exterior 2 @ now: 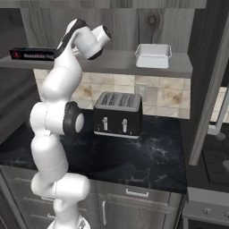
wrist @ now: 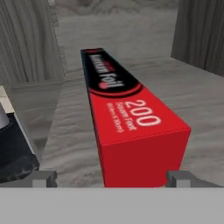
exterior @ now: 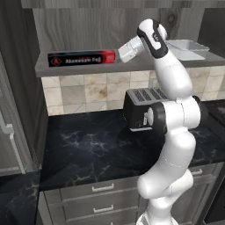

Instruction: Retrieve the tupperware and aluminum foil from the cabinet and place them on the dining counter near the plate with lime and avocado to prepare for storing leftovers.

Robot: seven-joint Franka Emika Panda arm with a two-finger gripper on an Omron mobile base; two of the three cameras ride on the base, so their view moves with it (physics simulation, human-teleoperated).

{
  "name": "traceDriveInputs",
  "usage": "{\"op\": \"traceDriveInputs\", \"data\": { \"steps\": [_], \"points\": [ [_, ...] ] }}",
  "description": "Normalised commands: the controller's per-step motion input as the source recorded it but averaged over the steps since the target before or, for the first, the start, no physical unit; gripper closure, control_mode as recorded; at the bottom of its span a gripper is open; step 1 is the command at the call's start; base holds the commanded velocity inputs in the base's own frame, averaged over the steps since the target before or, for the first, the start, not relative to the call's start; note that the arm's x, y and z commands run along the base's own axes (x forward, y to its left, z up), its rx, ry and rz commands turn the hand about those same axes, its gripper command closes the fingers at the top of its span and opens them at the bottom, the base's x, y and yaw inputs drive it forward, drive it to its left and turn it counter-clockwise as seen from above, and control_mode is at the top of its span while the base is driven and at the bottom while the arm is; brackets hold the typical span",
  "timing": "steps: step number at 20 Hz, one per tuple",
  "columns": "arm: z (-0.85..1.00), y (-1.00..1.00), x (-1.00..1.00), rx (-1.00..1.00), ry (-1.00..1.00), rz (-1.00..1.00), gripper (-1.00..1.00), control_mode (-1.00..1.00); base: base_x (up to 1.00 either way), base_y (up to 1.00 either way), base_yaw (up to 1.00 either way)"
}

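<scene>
The aluminum foil (exterior: 81, 58) is a long black box with a red end, lying on the cabinet's grey shelf board (exterior: 88, 69). My gripper (exterior: 117, 56) is at the box's red end and is open. In the hand view the two fingertips (wrist: 43, 178) stand on either side of the aluminum foil's (wrist: 131, 118) red end without touching it. The tupperware (exterior 2: 153, 56), a pale rectangular tub, sits further right on the same shelf board (exterior 2: 116, 62), apart from the gripper; it also appears as the tupperware (exterior: 189, 47) behind my arm. The dining counter and plate are out of view.
A black toaster (exterior 2: 118, 114) stands on the black marble worktop (exterior: 88, 145) under the shelf, against the tiled wall. Grey drawers (exterior: 103, 188) with metal handles run below. Cabinet side walls (wrist: 26, 39) flank the shelf.
</scene>
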Motion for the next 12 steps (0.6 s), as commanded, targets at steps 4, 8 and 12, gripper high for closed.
{"op": "traceDriveInputs", "data": {
  "steps": [4,8,12],
  "points": [
    [0.00,0.23,0.17,-0.01,0.00,0.09,-1.00,-1.00,0.00,0.00,0.00],
    [0.00,0.22,0.17,0.00,0.00,0.09,-1.00,-1.00,0.00,0.00,0.00],
    [0.00,0.09,0.25,0.00,-0.03,0.09,-1.00,-1.00,0.00,0.00,0.00]
  ]
}}
